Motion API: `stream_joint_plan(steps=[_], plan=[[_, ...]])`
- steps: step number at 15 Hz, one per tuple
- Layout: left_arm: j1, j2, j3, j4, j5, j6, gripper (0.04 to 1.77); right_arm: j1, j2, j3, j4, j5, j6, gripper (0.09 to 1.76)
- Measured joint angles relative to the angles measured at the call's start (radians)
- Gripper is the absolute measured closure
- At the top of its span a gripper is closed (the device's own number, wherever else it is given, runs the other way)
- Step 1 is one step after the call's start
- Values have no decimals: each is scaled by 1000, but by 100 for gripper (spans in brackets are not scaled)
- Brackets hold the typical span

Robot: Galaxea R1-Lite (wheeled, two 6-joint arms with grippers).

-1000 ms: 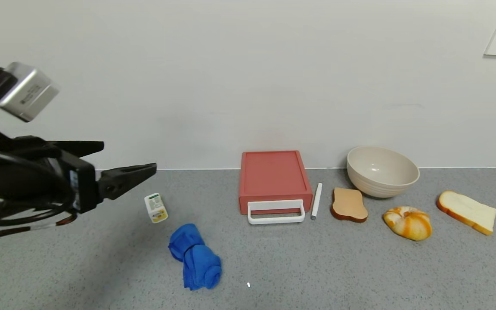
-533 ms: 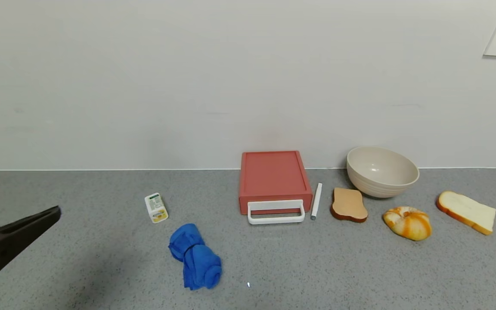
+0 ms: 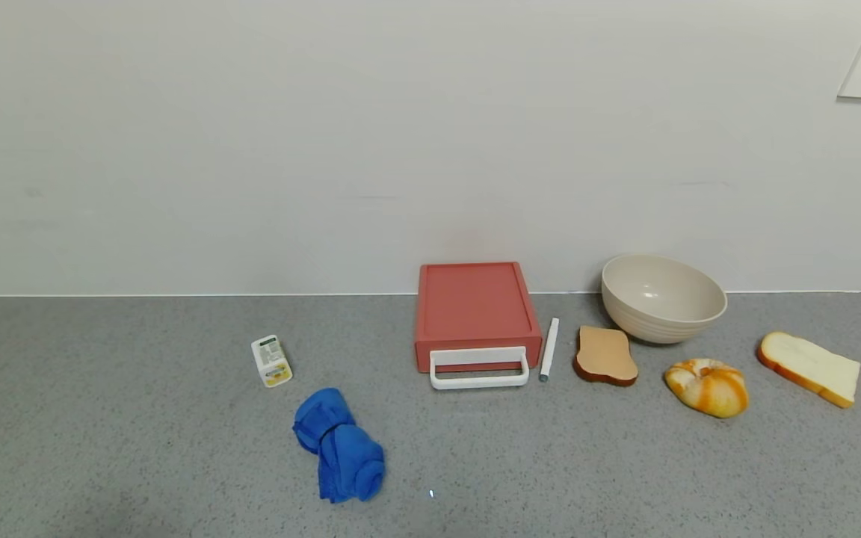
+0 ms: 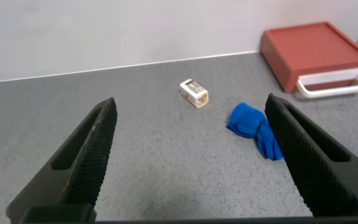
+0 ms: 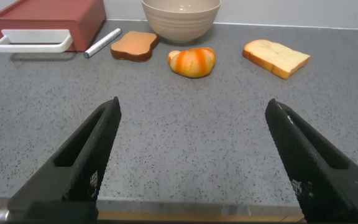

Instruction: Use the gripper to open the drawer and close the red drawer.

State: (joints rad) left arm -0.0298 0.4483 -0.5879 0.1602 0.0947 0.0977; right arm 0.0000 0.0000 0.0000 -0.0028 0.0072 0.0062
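Note:
The salmon-red drawer (image 3: 475, 310) stands shut against the back wall, its white loop handle (image 3: 479, 370) facing front. It also shows in the left wrist view (image 4: 312, 53) and in the right wrist view (image 5: 45, 22). Neither gripper shows in the head view. My left gripper (image 4: 191, 106) is open and empty, high over the counter, far to the left of the drawer. My right gripper (image 5: 194, 102) is open and empty near the counter's front edge, well short of the drawer.
A blue cloth (image 3: 337, 444) and a small white box (image 3: 271, 361) lie left of the drawer. A white pen (image 3: 549, 348), a toast slice (image 3: 606, 355), a beige bowl (image 3: 662, 299), a bun (image 3: 707, 385) and a white bread slice (image 3: 808, 368) lie to its right.
My left arm has pulled back to the left and has left the head view. The drawer and the other things have not moved.

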Motion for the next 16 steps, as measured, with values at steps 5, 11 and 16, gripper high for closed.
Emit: stream_joint_plan(steps=[5, 11, 16], plan=[[7, -183, 45, 86, 30, -32, 9, 0, 0, 0, 0, 0, 0, 14], [28, -357, 248, 9, -17, -70, 9, 0, 0, 0, 0, 0, 0, 14], [28, -432, 476, -134, -58, -67, 9, 0, 0, 0, 0, 0, 0, 14]])
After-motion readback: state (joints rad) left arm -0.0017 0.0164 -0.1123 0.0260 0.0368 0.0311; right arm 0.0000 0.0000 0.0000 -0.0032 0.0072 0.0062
